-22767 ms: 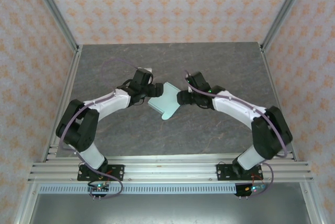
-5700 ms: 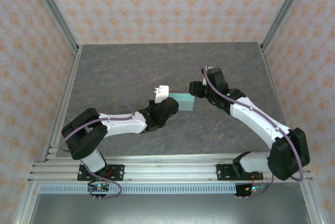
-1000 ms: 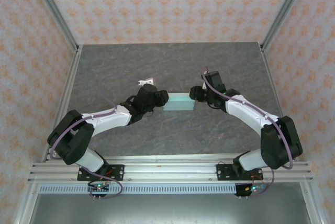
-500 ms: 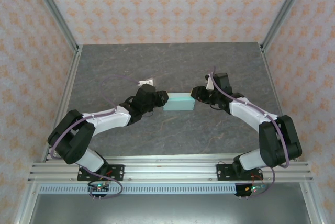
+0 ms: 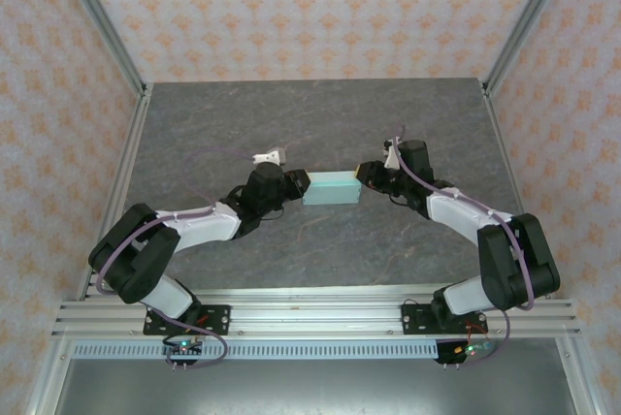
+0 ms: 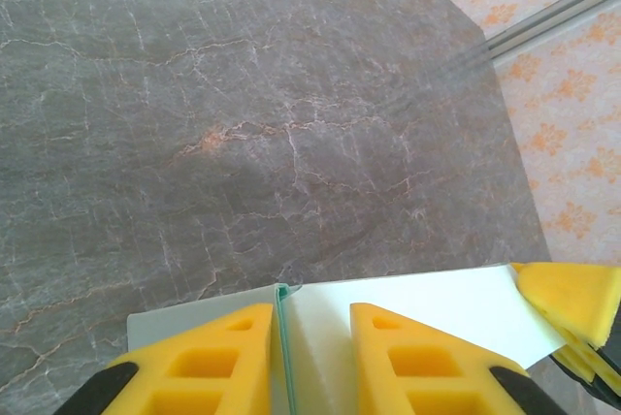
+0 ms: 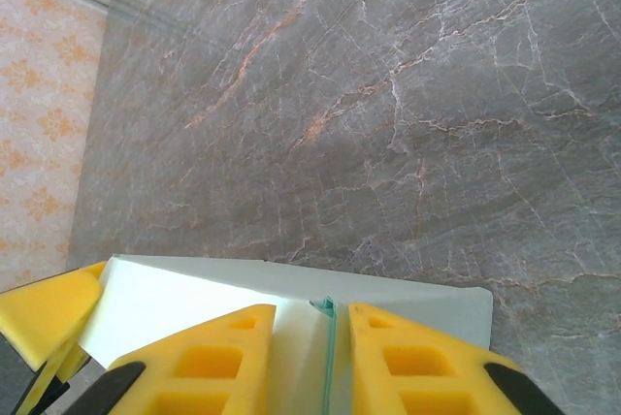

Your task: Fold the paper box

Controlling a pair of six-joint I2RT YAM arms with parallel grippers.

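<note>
- Box (image 5: pixel 332 187) on the middle of the table (image 5: pixel 291 114): mint-blue and still open, with an arm at each short end.
- At its left end we have the left gripper (image 5: pixel 298 185), its yellow fingers (image 6: pixel 194 362) a narrow gap apart, astride a thin card edge and not pinching it.
- At the right end, the right gripper (image 5: pixel 366 175) has its fingers (image 7: pixel 417 357) likewise slightly parted around a card edge.
- From each wrist we catch the other gripper's yellow tip at the box's far end.
</note>
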